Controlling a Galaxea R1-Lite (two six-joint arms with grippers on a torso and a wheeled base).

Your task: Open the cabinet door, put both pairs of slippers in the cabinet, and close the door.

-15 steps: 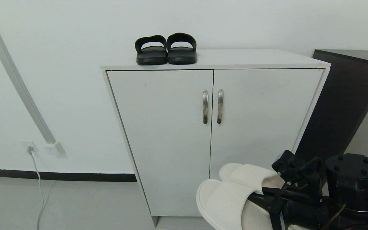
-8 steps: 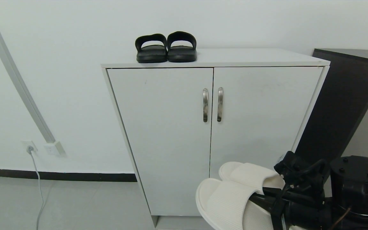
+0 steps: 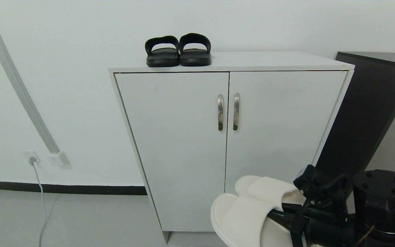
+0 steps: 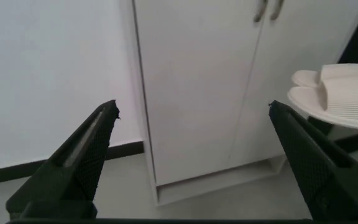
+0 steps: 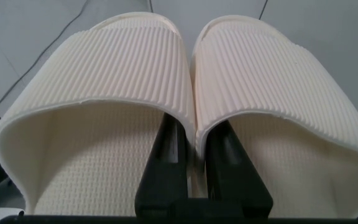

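Observation:
The white cabinet (image 3: 180, 151) stands against the wall with both doors shut, and its two metal handles (image 3: 228, 112) meet at the middle. A pair of black slippers (image 3: 178, 51) sits on its top, toward the left. Low in front of the right door, my right gripper (image 5: 193, 134) is shut on the pair of white slippers (image 3: 252, 206), pinching their inner walls together. My left gripper (image 4: 192, 109) hangs open and holds nothing, level with the cabinet's (image 4: 197, 93) lower left part. The white slippers (image 4: 334, 93) lie off to one side of it.
A dark panel (image 3: 372, 109) stands right beside the cabinet. On the wall to the left are a slanted cable duct (image 3: 15, 82) and a socket (image 3: 31, 158) with a cord hanging to the grey floor (image 3: 63, 219), which is bare there.
The head view has shifted slightly, so the cabinet sits a little higher in the picture. A dark tip has come into its lower left edge. The right gripper still holds the white slippers.

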